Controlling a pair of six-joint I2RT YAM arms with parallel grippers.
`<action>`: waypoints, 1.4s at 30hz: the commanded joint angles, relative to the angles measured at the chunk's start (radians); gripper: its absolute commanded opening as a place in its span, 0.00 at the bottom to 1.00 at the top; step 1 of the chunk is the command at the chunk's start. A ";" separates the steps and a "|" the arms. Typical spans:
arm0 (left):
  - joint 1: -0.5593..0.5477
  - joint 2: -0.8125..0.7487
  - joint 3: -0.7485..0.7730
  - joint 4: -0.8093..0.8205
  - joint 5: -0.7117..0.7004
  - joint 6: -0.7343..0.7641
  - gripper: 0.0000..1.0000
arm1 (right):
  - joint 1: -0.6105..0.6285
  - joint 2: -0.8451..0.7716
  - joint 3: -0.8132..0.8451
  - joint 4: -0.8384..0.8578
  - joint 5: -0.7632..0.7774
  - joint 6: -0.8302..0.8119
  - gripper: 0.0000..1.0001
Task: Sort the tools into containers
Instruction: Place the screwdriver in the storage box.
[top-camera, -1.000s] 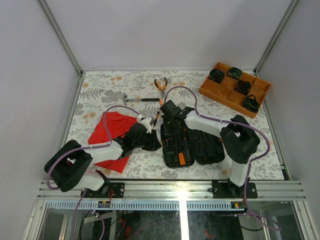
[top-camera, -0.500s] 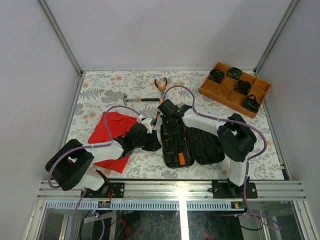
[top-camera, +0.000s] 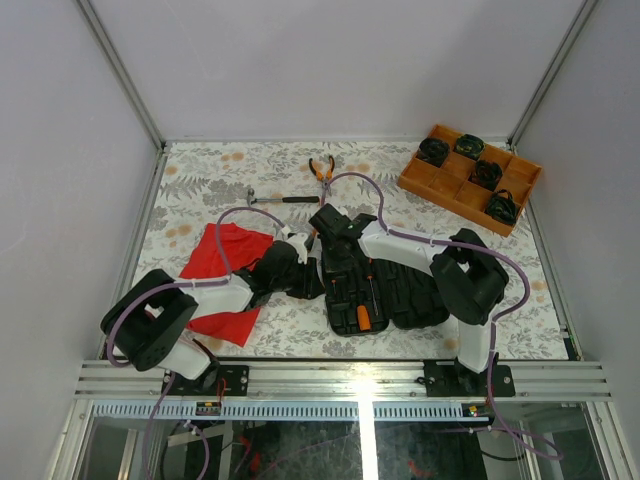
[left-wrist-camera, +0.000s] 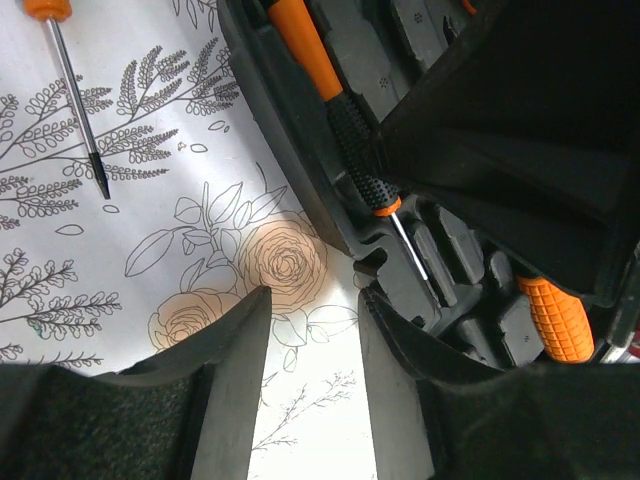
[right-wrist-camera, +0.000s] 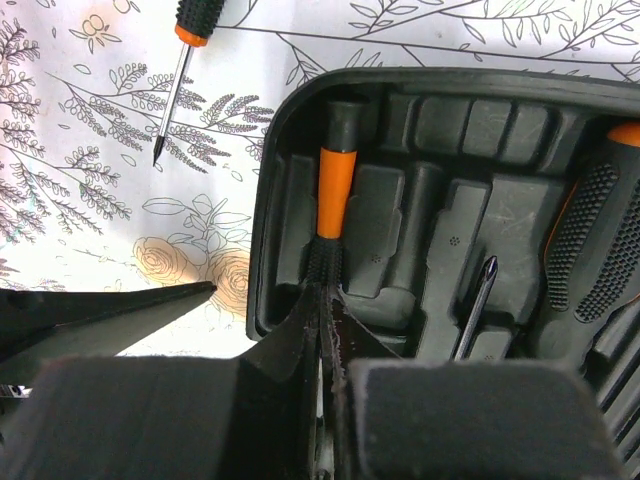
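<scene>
Your right gripper (right-wrist-camera: 322, 300) is pinched fully closed. Its tips press on the black grip of the orange-and-black screwdriver (right-wrist-camera: 335, 190) lying in the end slot of the open tool case (right-wrist-camera: 268, 200). It's touching the screwdriver, not clamping it. Your left gripper (left-wrist-camera: 312, 300) sits partly open and holds nothing, with one finger just beside the case rim. Another screwdriver (right-wrist-camera: 172, 90) lies loose on the table (top-camera: 200, 180) by the case. The pliers (top-camera: 321, 170) and hammer (top-camera: 275, 200) are further back.

We log left gripper (left-wrist-camera: 312, 300) and right gripper (right-wrist-camera: 322, 300) crowding the tool case (top-camera: 395, 290) at its left rim, red cloth (top-camera: 215, 255) further left, hammer (top-camera: 283, 199) and pliers (top-camera: 321, 172) just behind, open floral mat (top-camera: 375, 165) between pliers and orange tray (top-camera: 462, 196)
</scene>
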 joint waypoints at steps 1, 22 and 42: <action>0.001 0.023 0.025 0.044 0.021 0.017 0.40 | 0.019 0.122 -0.095 -0.099 0.028 0.001 0.00; 0.001 -0.046 -0.017 0.062 -0.042 0.001 0.40 | 0.020 -0.252 -0.104 0.091 0.003 -0.094 0.25; 0.001 -0.213 0.196 -0.469 -0.558 -0.234 0.43 | 0.020 -0.844 -0.631 0.250 0.075 -0.086 0.44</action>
